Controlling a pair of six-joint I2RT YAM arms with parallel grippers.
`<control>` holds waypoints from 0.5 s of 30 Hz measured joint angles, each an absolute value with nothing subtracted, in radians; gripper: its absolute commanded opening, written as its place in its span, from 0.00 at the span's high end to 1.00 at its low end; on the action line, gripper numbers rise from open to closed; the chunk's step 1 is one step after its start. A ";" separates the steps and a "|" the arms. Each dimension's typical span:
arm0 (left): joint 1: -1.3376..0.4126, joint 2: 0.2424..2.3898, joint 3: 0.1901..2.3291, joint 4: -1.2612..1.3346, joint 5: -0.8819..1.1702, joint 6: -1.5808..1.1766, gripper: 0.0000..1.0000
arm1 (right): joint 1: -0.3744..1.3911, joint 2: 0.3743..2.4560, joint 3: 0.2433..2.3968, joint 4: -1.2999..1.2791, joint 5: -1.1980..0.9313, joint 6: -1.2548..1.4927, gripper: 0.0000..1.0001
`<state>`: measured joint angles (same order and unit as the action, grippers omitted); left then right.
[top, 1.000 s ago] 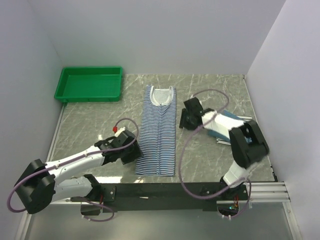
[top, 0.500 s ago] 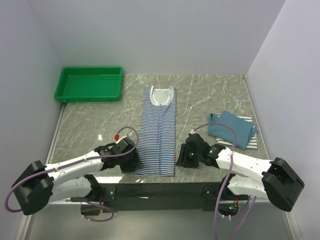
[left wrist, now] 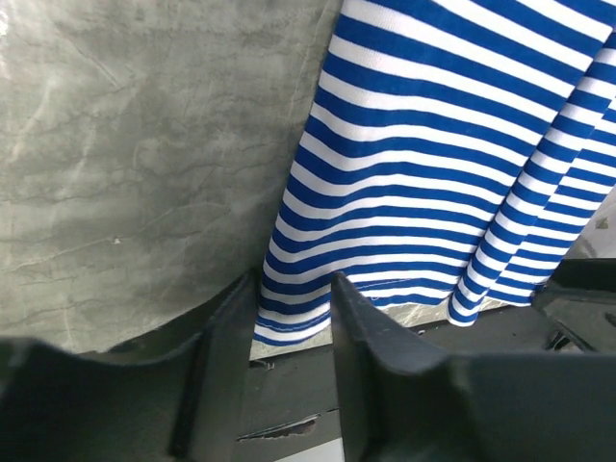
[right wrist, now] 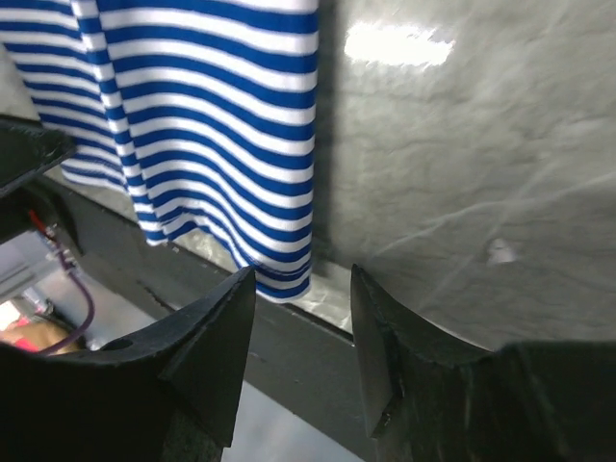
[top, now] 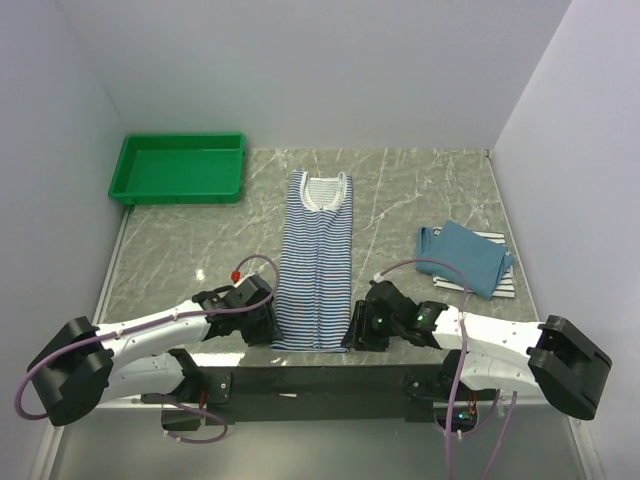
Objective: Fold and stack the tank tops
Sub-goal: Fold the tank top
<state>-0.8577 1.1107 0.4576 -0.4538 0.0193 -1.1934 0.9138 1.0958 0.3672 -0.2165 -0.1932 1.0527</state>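
The right arm has swung away from the folded pile and come down low at the near right hem corner of the blue-and-white striped tank top (top: 318, 262), while the left arm has crept in to the near left hem corner. That top lies flat and long on the bench (top: 170, 260), neckline at its far end and hem at the near edge.

The left end effector (top: 268, 322) is released. Its fingers (left wrist: 226, 327) stand apart with the left hem corner lying between them, not pinched. The right end effector (top: 352, 330) is also released. Its fingers (right wrist: 217, 337) are spread, and the right hem corner lies just ahead of the gap between them.

To the right of the striped top, well apart from it, the dusty teal-blue tank top (top: 463, 256) lies folded. It sits on the white tank top with thin black stripes (top: 505, 270), whose edge shows on the side away from the striped top. The green tray (top: 178, 139) sits to the far left of the striped top's neckline.
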 measured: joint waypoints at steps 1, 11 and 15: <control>-0.858 1.113 0.456 -0.450 0.022 -1.193 0.60 | 0.920 1.096 0.363 -0.206 -0.198 1.060 0.51; -0.865 1.123 0.440 -0.421 0.040 -1.191 0.83 | 0.997 1.147 0.350 -0.141 -0.210 1.115 0.78; -0.881 1.112 0.430 -0.410 0.039 -1.195 0.99 | 1.006 1.151 0.339 -0.138 -0.205 1.131 0.99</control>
